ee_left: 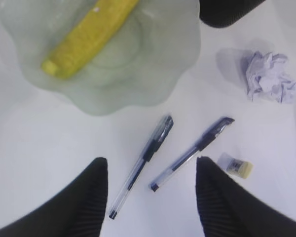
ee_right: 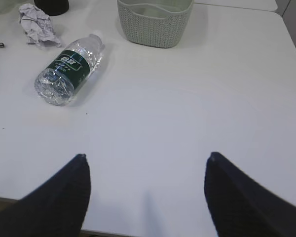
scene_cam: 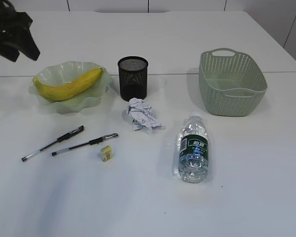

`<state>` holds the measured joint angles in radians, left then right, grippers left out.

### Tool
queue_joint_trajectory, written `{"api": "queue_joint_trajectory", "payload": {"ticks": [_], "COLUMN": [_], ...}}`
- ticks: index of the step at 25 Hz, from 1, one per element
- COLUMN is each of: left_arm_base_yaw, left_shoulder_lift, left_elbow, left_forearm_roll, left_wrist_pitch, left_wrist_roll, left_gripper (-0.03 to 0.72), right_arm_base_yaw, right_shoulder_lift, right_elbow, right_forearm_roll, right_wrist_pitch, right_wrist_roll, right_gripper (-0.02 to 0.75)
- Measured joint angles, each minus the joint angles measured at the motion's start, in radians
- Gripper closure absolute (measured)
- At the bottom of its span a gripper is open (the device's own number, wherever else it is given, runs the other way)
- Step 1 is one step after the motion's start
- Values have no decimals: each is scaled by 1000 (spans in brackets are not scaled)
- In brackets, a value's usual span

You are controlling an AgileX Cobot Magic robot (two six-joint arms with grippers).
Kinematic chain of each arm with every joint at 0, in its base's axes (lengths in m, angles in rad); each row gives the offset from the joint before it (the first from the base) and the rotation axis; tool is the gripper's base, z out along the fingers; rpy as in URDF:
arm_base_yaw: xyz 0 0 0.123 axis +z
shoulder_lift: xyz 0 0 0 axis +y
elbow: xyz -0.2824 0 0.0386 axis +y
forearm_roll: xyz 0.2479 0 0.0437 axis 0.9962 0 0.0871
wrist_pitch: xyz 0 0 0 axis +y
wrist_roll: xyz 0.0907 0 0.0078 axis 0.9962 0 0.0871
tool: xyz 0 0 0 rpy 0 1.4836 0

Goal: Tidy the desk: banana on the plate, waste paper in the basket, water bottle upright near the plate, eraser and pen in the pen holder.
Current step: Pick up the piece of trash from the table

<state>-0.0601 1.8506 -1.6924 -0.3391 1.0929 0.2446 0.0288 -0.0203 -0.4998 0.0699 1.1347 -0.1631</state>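
We see the banana (scene_cam: 69,86), long, curved and yellow, lying inside the plate (scene_cam: 96,96), a pale green translucent dish with a wavy rim, at the back left of the white bench (scene_cam: 246,187). Just right of the plate stands the pen holder (scene_cam: 132,77), a black mesh cup. In front of it lies the waste paper (scene_cam: 142,115), a crumpled whitish ball. The basket (scene_cam: 231,84), sage green with woven-pattern sides, stands at the back right, well apart from the paper. The water bottle (scene_cam: 193,148) lies on its side in front of the basket, with its whitish cap toward the back. Its dark green label has white writing, but we cannot read it. 2 pens (scene_cam: 69,140) with black caps lie side by side in front of the plate, and the small pale yellow eraser (scene_cam: 106,153) lies just beside the right one.

The left claw (ee_left: 152,190) hangs above the pens, with its jaws spread apart and nothing between them. The right claw (ee_right: 147,195) is also released, wide open over the bare bench, and touches nothing.
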Motion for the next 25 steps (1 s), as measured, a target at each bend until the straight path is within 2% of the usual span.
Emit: {"api": "queue_joint_trajectory", "payload": {"ticks": [7,12,16,19,25], "left_arm_base_yaw": [0,0,0,0,0], "left_shoulder_lift": [-264,-450,-576,-647,-710], "left_elbow": [348,533,612,625,625], "left_forearm_roll": [25,136,162,153,144], "left_wrist_pitch": [-121,-119,-121,-119,-88], "left_wrist_roll": [-1,-5,-43,-83,-101], "left_gripper": [282,284,284,284,286], "right_arm_base_yaw": [0,0,0,0,0], "right_shoulder_lift": [0,81,223,344,602], "right_elbow": [-28,-61,-102,-136,-251], "right_forearm_roll": [50,143,177,208,351], "right_wrist_pitch": [-7,-9,-34,-92,-197], "right_wrist_roll": [66,64,37,-30,-175], "right_gripper": [202,202,202,202,202]}}
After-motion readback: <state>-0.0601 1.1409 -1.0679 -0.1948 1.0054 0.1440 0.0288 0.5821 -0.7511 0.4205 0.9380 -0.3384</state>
